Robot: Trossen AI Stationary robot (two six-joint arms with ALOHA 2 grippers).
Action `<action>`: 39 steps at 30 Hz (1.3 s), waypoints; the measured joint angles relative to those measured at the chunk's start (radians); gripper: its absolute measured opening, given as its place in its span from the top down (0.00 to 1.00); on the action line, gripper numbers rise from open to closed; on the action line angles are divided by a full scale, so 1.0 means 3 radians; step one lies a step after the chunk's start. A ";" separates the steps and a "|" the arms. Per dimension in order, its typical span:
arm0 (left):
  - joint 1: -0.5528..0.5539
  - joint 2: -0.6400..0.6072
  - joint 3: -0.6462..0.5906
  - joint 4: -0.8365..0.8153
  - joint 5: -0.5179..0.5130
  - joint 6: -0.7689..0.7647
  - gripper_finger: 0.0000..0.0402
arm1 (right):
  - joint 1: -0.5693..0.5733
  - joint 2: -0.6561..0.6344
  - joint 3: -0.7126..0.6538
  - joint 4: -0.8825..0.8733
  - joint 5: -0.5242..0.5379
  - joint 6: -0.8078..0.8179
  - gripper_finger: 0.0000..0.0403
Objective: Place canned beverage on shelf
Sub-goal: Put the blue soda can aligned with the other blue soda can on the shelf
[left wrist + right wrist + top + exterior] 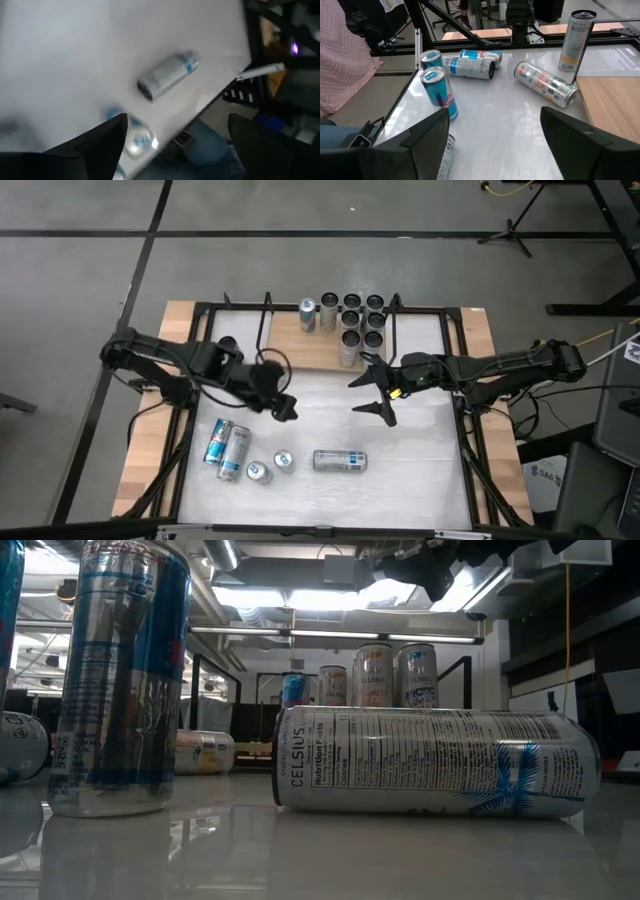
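Several canned beverages are on the white table: one lies on its side near the front (pixel 340 460) (pixel 430 760), two lie side by side at the front left (pixel 228 448), and two stand upright (pixel 271 467). The shelf (pixel 310 350), a wooden board in a black rod frame at the far middle, carries several upright cans (pixel 358 325) and one apart (pixel 307 313). My left gripper (pixel 282 408) (pixel 185 150) hangs open above the table left of centre, with nothing in it. My right gripper (pixel 375 394) (pixel 492 145) is open in front of the shelf, also with nothing in it.
Another can (pixel 545 82) lies on the table beside the shelf's left end. Black frame rails (pixel 470 430) run along the table's sides. A wide stretch of bare tabletop (pixel 420 430) lies between the grippers and the right rail.
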 joint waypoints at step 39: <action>-0.0509 0.1111 0.0000 -0.0173 0.0509 -0.2451 0.17 | 0.0000 0.0003 0.0000 -0.0020 0.0000 -0.0001 0.25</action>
